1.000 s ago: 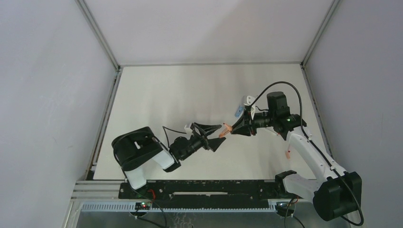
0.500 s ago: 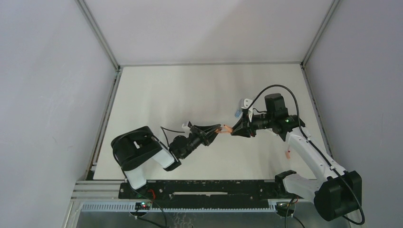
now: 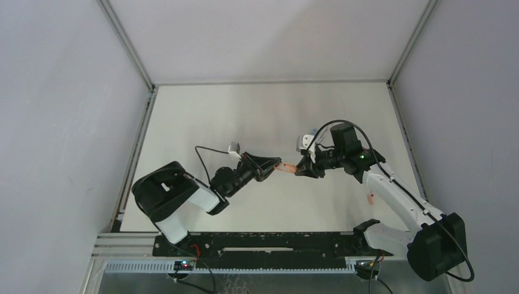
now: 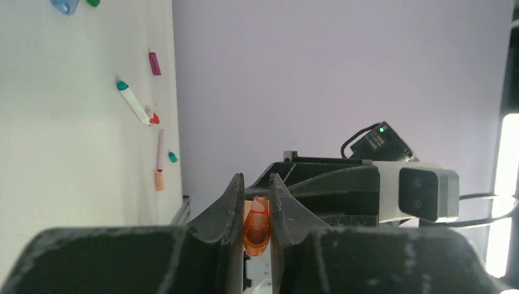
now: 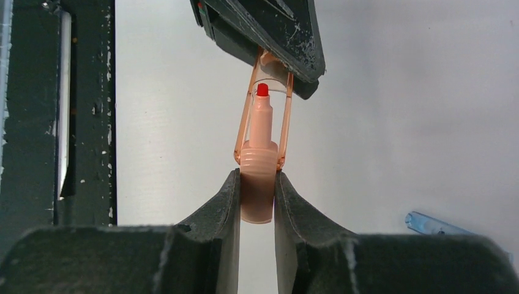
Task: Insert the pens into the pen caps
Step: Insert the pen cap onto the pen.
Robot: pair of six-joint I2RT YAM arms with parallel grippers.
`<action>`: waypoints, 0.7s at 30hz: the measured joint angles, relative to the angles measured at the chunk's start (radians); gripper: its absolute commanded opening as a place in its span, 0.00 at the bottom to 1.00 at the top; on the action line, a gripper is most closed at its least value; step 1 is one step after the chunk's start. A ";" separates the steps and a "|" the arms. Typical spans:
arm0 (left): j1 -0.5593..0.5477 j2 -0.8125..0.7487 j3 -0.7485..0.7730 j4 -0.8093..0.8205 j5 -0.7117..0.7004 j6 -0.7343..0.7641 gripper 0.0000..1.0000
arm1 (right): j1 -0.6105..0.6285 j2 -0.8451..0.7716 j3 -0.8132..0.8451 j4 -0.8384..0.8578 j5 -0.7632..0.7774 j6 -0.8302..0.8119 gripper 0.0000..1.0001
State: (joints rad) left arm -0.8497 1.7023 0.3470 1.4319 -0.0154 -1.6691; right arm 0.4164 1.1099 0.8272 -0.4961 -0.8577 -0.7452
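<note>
In the top view you find the left gripper [image 3: 271, 166] just left of the middle of the frame. The right gripper [image 3: 301, 171] is just right of it, tip to tip, and the orange cap [image 3: 284, 166] sits between them. This view is too small to show you the jaws.

The left wrist view shows the left jaws pinching the translucent orange cap at the lower middle. It also gives you the loose things on the table at the upper left, from left to right:
- one light blue cap [image 4: 64, 5], cut by the top edge
- one green cap, cut by the top edge
- one white pen with a teal end [image 4: 133, 103]
- one magenta cap [image 4: 155, 63]
- one pen with a salmon end [image 4: 160, 162]
- one teal cap [image 4: 173, 157]

That makes two loose pens and at least four loose caps.

Only the right wrist view shows you the joint. The right jaws pinch the salmon pen [image 5: 257, 190] at the middle, and its red tip [image 5: 262, 90] is already inside the orange cap. The cap's mouth reaches the pen's collar. The light blue cap lies at the lower right.
</note>
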 measured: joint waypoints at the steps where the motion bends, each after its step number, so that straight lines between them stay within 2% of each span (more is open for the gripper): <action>1: 0.008 -0.012 0.000 -0.007 0.013 0.045 0.00 | 0.006 0.003 0.000 0.003 0.011 -0.004 0.00; 5: 0.023 -0.074 0.002 -0.052 0.048 0.213 0.00 | 0.016 0.006 0.000 0.008 0.024 -0.013 0.03; 6: 0.023 -0.100 0.003 -0.076 0.054 0.261 0.00 | 0.016 0.006 0.000 0.008 0.023 -0.014 0.07; 12: 0.023 -0.293 0.062 -0.330 0.100 0.599 0.00 | -0.002 -0.005 0.000 0.010 -0.018 -0.022 0.53; 14: 0.025 -0.374 0.108 -0.438 0.126 0.767 0.00 | -0.024 -0.018 0.000 -0.017 -0.053 -0.026 0.63; 19: 0.028 -0.536 0.184 -0.644 0.204 1.109 0.00 | -0.075 -0.045 0.000 -0.052 -0.141 -0.013 0.76; 21: 0.024 -0.599 0.217 -0.748 0.243 1.256 0.00 | -0.091 -0.052 0.000 -0.057 -0.175 -0.005 0.77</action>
State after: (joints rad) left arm -0.8261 1.1038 0.5636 0.6834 0.2279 -0.4133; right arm 0.3252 1.0576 0.8272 -0.5529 -1.0332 -0.7498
